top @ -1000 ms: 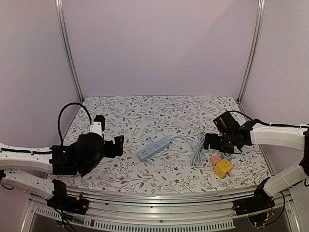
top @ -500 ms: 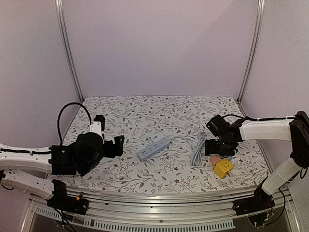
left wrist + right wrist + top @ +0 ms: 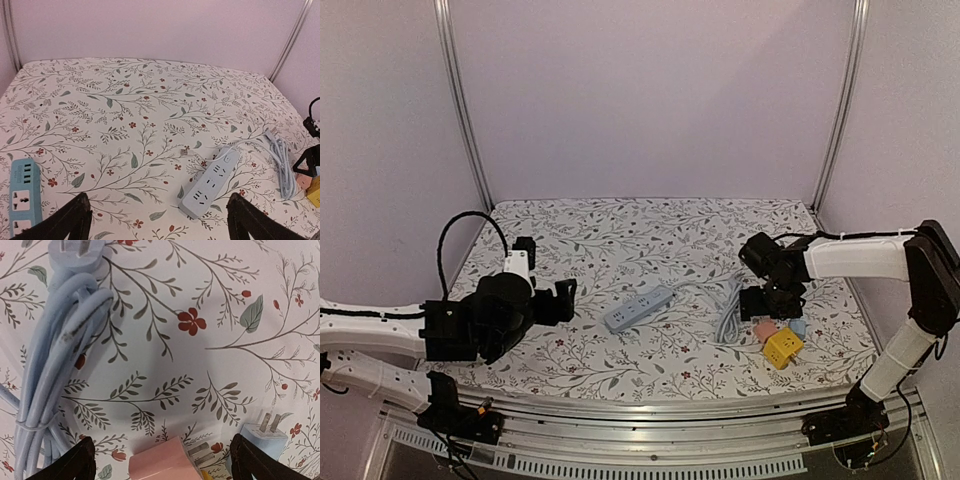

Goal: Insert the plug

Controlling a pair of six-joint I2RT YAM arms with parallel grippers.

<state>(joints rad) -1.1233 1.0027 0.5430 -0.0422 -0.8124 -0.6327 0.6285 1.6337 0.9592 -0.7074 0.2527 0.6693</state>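
Reaching for a plug looks to be the step in hand. The right arm [image 3: 860, 258] comes in from 3 o'clock, and the right gripper [image 3: 772, 300] hangs above the small adapters at 4 o'clock on the table, fingers spread wide with nothing between them. The left arm [image 3: 380, 330] lies low at 8 o'clock. The left gripper [image 3: 562, 300] is likewise wide and empty, facing the power strip [image 3: 640, 308], which lies flat near the table's middle, sockets up. At 3 o'clock from the strip sits its bundled cable [image 3: 730, 312]. Smaller again are a yellow adapter [image 3: 781, 348], the pink plug [image 3: 764, 329] and a blue plug [image 3: 797, 327] just beside it.

In the right wrist view the pink plug lies between the two fingers, prongs toward 3 o'clock. I take it for the one to insert, though the task does not say which. The next move calls for a straight descent, closing on the pink body rather than the prongs and without nudging the blue neighbour. After that comes a carry toward 9 o'clock to the strip.

Pale lilac walls [image 3: 650, 100] and aluminium posts [image 3: 460, 100] close the cell. The table [image 3: 620, 225] wears a flat white cloth printed with leafy sprigs and red flowers. A blue socket block [image 3: 22, 192] lies at 8 o'clock in the left wrist view.
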